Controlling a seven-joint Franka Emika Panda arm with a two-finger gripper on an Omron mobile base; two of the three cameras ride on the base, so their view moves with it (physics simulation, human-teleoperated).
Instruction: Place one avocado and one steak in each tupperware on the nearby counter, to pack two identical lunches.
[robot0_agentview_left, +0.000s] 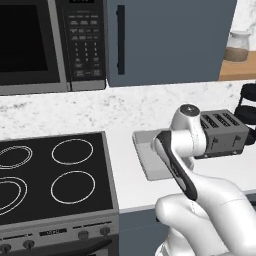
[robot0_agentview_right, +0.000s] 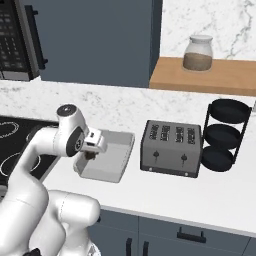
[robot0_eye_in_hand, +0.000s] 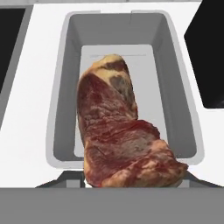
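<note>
A red, marbled steak (robot0_eye_in_hand: 120, 131) hangs in my gripper (robot0_eye_in_hand: 129, 179), which is shut on it. The meat hides most of the fingers. Right below it lies a light grey tupperware (robot0_eye_in_hand: 175, 87); the part of its floor that shows around the steak is bare. From the right base view my gripper (robot0_agentview_right: 91, 154) hovers over the near left end of the tupperware (robot0_agentview_right: 112, 160), with a brown bit of meat under the hand. The box (robot0_agentview_left: 147, 162) rests on the white counter (robot0_agentview_left: 125, 170), partly behind my arm. The avocado is out of view.
A grey toaster (robot0_agentview_right: 171, 148) stands just right of the box, with a black tiered rack (robot0_agentview_right: 225, 135) beyond it. The black stove top (robot0_agentview_left: 55, 175) lies to the left. A microwave (robot0_agentview_left: 45, 40) and a wooden shelf with a jar (robot0_agentview_right: 198, 52) hang above.
</note>
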